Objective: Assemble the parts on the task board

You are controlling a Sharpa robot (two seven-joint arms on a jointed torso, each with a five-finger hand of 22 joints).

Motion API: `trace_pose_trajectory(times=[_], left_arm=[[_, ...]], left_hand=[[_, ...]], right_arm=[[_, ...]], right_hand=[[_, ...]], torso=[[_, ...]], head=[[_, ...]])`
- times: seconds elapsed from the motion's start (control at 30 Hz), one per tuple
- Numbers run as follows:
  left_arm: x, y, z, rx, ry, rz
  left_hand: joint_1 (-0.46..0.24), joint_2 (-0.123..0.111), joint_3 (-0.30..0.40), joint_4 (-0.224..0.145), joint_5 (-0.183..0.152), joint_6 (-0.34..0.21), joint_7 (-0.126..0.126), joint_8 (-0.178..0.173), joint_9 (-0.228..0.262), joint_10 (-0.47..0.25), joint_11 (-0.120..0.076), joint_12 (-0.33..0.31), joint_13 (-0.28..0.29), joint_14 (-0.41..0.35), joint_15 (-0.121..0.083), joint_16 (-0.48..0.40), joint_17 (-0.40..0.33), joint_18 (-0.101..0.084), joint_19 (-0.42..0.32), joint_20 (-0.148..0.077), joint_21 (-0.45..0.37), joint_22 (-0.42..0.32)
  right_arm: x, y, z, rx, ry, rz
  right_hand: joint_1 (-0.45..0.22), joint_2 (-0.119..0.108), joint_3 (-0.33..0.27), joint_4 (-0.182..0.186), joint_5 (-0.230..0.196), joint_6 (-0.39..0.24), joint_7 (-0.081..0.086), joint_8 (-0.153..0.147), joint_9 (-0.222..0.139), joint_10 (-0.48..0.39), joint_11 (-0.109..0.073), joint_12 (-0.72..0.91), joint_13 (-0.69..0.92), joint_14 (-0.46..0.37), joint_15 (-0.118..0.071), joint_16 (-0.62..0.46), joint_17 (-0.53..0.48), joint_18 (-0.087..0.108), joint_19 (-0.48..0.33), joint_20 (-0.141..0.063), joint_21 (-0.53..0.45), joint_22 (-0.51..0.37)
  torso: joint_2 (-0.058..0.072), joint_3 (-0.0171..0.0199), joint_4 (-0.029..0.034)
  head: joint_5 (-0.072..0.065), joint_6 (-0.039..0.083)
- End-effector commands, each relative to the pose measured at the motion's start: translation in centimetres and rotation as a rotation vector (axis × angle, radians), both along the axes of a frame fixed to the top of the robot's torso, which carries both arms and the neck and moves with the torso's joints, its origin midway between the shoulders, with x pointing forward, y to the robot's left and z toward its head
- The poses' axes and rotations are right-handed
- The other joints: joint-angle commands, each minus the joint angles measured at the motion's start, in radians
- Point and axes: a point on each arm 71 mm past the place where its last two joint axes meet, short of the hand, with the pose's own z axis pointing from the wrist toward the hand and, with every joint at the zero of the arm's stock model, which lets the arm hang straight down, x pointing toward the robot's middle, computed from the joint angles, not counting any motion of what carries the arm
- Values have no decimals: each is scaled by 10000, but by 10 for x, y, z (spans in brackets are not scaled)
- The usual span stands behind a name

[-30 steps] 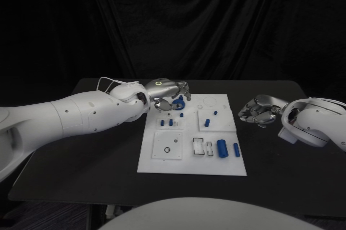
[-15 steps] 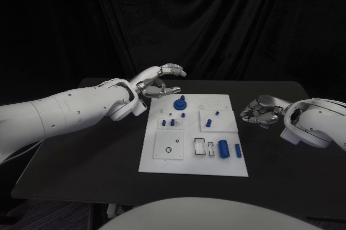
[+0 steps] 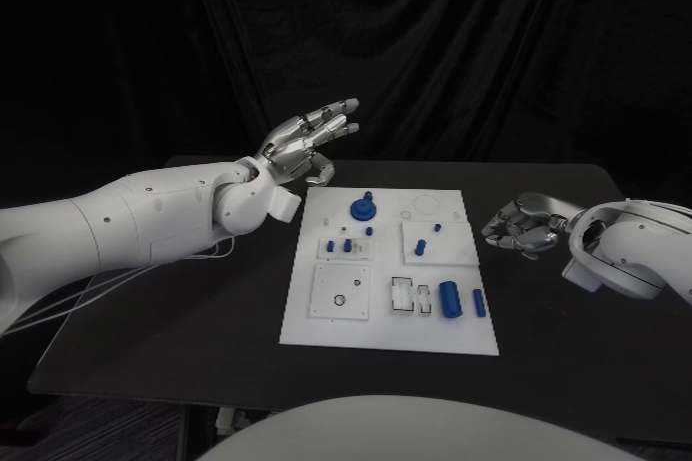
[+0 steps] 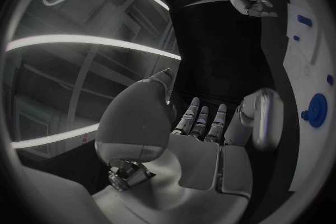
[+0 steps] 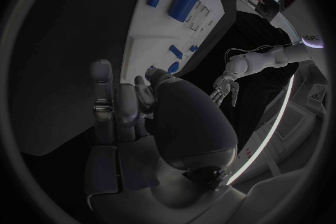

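Observation:
The white task board [image 3: 325, 326] lies in the middle of the black table. A blue round part [image 3: 364, 209] with a peg on top stands near the board's far end. My left hand [image 3: 310, 131] is raised high above the table's far left, fingers spread and holding nothing. My right hand [image 3: 519, 225] hovers just off the board's right edge with its fingers curled in on nothing. The left wrist view shows my left hand [image 4: 203, 123], the board [image 4: 308, 61] and the round part [image 4: 316, 110]. The right wrist view shows my right hand [image 5: 140, 106] beside the board [image 5: 150, 39].
Small blue pegs [image 3: 339, 247] and one more peg [image 3: 418, 247] stand mid-board. A thick blue cylinder [image 3: 449, 297] and a thin blue pin [image 3: 477, 301] lie near the front right. A black ring [image 3: 336, 301] sits on the front left plate.
My left hand has let go of the blue round part, risen up and back off the board, and spread its fingers. The round part stays on the board. The right hand has barely moved.

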Motion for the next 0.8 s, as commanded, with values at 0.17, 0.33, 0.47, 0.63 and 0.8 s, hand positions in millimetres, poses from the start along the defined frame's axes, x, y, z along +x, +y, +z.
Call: trace_pose_trajectory(times=[0.17, 0.33, 0.47, 0.63, 0.8], left_arm=[[5, 1, -3, -1703, 1828, -13], [7, 1, -8, -1401, 2244, 167], [8, 1, -13, -1169, 2566, 144], [7, 1, -17, -977, 2878, -58], [6, 1, -20, -853, 3071, -257]], left_hand=[[740, 1048, -1592, -35, 1323, 2091, 684, 1249, 586, 3651, 1842, 5362, 3090, 6117, -63, 9106, 6045, 1688, -8520, -500, -11820, -11776], [2128, 1577, -1522, -168, 2683, 2484, 1201, 2303, 295, 3697, 1709, 8085, 5532, 12524, -277, 12807, 12575, 1758, -4763, -737, -11780, -11790], [2654, 1576, -908, -136, 2816, 2624, 1363, 2937, 201, 8745, 1379, 10618, 8845, 14572, -621, 12875, 13907, 1749, -2107, -1126, -11192, -11683], [2664, 1399, -501, 57, 2756, 2471, 1289, 3367, 74, 12371, 972, 11871, 11087, 14572, -1044, 12875, 13907, 1728, -550, -1536, -11119, -11738], [2408, 1313, -332, 82, 2754, 2549, 1295, 3639, -15, 12072, 831, 11608, 10818, 14572, -1187, 12875, 13907, 1725, 15, -1714, -11113, -11721]], right_arm=[[-1, -1, -2, -98, 127, -78], [-1, -1, -2, -92, 131, -61], [-1, -1, -3, -92, 137, -56], [-1, -1, -3, -95, 149, -53], [-1, -1, -3, -101, 154, -66]], right_hand=[[45, -92, 79, 10, 35, 41, 1, 56, -11, -75, 21, -71, -22, -76, -2, -45, -21, 195, -78, -27, -71, 409], [55, -92, 92, -1, 38, 42, 1, 57, -12, -87, 20, -83, -37, -79, -3, -52, -28, 197, -82, -28, -86, 406], [64, -92, 106, -12, 40, 44, 0, 60, -13, -90, 20, -88, -43, -79, -4, -53, -27, 198, -84, -29, -98, 404], [70, -94, 113, -20, 41, 45, 0, 61, -13, -88, 19, -87, -41, -82, -4, -58, -33, 199, -85, -29, -104, 403], [70, -94, 113, -20, 41, 45, 0, 61, -13, -88, 19, -87, -41, -82, -4, -58, -33, 199, -85, -29, -104, 403]], torso=[[20, -2, -20], [26, 2, -36], [21, 15, -31], [24, 9, -27], [22, 8, -27]], head=[[49, 2], [47, 2], [61, 2], [56, 2], [46, 2]])
